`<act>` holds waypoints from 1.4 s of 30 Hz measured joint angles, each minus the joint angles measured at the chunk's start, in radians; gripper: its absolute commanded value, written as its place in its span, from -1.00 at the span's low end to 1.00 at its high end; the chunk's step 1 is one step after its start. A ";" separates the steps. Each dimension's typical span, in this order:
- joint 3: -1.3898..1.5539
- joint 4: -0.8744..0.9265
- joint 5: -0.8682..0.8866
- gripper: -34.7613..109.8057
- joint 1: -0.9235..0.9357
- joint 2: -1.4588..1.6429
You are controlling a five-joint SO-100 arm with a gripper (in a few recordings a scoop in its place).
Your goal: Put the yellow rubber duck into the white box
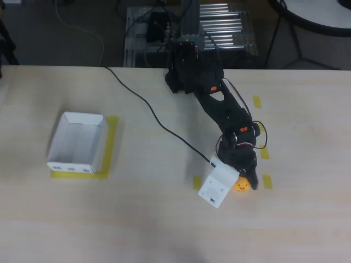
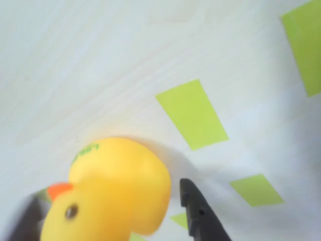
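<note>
1. The table [image 1: 164, 230] is big and pale, like light wood. Small yellow tape pieces [image 1: 256, 101] are stuck on it.
2. The white box [image 1: 78, 142] sits on the left side in the overhead view, inside a yellow tape frame. It is open on top, with thin paper walls. I think those walls would bend if bumped.
3. The black arm [image 1: 219, 104] reaches down from the far edge of the table to the right side, well apart from the box.
4. The gripper [image 1: 241, 178] is down over the duck. In the wrist view one dark finger [image 2: 198, 213] is just beside the duck's body, and something dark shows at its other side. The fingers are around the duck, but I cannot tell if they squeeze it yet.
5. The yellow rubber duck [image 2: 115, 191] is tiny, round and smooth. It sits on the table between tape pieces.
6. I think the duck is light and squishy. It may slip, because it is round. The best place to hold it is the fat middle of the body, not the little orange beak [image 2: 59, 191].
</note>
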 measured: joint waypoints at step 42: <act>0.815 -0.742 0.365 -0.52 1.364 0.877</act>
